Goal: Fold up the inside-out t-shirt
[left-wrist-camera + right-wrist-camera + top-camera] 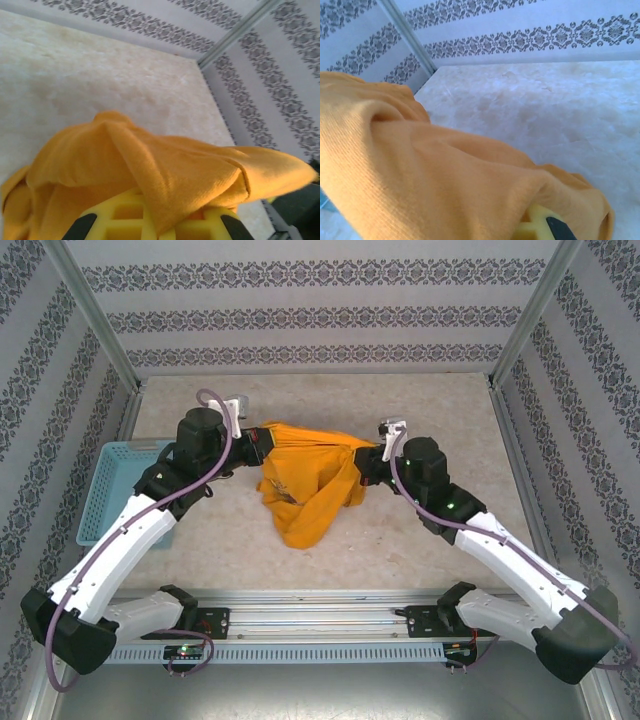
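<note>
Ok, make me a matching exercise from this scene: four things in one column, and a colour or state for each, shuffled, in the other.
1. t-shirt
2. basket
3. left hand
4. tabletop

A. light blue
B. shut on cloth
C. mustard orange, bunched up
D. mottled beige

Pairs: 1-C, 2-A, 3-B, 4-D

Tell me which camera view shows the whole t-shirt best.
Top external view: the t-shirt is seen whole, bunched between the left gripper and right gripper. Both wrist views show close orange folds, not its outline.
</note>
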